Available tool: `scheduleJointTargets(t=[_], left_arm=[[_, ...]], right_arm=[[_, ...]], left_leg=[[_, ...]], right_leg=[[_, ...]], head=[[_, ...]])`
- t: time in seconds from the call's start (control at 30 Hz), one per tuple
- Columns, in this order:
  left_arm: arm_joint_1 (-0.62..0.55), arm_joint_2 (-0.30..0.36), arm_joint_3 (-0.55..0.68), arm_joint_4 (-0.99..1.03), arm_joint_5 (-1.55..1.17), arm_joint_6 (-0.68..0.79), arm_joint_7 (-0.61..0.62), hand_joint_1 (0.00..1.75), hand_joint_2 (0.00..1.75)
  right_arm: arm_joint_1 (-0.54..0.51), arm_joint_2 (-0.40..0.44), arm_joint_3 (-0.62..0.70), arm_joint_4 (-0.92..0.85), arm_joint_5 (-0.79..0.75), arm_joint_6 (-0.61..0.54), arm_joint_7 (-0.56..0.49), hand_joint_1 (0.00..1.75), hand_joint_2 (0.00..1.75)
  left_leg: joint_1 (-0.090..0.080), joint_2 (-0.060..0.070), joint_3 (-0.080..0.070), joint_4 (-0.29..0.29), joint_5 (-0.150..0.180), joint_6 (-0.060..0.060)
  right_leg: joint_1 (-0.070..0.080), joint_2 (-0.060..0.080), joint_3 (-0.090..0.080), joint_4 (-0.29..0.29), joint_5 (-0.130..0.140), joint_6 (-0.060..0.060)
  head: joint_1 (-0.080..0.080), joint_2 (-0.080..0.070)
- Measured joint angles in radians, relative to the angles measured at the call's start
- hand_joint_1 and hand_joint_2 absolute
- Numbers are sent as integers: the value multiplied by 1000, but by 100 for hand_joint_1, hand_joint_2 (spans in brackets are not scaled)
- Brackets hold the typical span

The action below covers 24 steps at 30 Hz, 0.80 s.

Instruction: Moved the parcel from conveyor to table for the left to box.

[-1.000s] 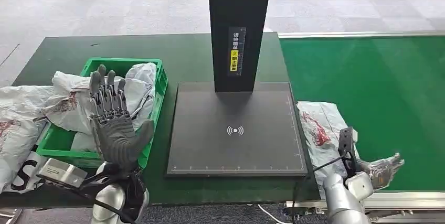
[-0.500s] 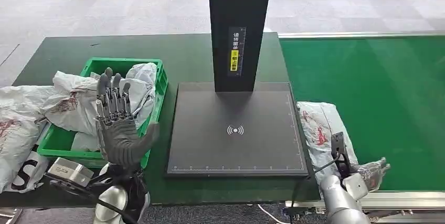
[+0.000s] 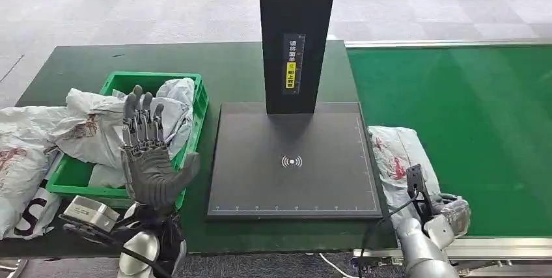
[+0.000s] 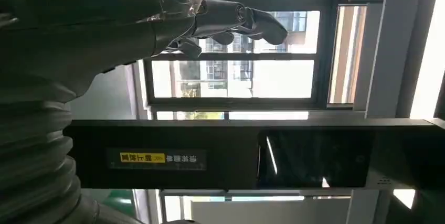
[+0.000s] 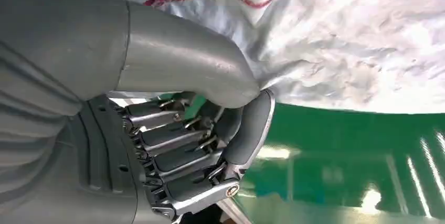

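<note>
The parcel (image 3: 397, 161), a white plastic bag with red print, lies at the near left edge of the green conveyor belt (image 3: 469, 115), beside the black scanner plate. My right hand (image 3: 449, 216) is at the parcel's near end with its fingers curled in. In the right wrist view the thumb (image 5: 183, 66) presses into the crumpled parcel (image 5: 341, 40) and meets the curled fingers (image 5: 246, 129), pinching the bag's edge. My left hand (image 3: 151, 161) is raised over the table's front, fingers spread and upright, holding nothing. In the left wrist view the left hand (image 4: 105, 24) is seen against windows.
A green crate (image 3: 198, 105) with several white bags stands on the dark green table (image 3: 228, 63), behind my left hand. More bags (image 3: 19, 154) spill over the table's left side. The black scanner plate (image 3: 293, 187) and its tall post (image 3: 296, 37) stand between crate and conveyor.
My right hand's fingers were spread and have curled in on the parcel's near end, and the hand has dropped slightly lower. My left hand drifted slightly right, still open.
</note>
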Motion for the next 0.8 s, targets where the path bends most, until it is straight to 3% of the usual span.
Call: scheduleJointTargets(t=[0.8], left_arm=[[10, 0, 0, 6, -5, 6, 0, 0, 175]], right_arm=[[8, 0, 0, 0, -1, -31, -52, 175, 175]], left_leg=[[0, 0, 0, 0, 0, 0]], right_leg=[[0, 0, 0, 0, 0, 0]], head=[[0, 0]])
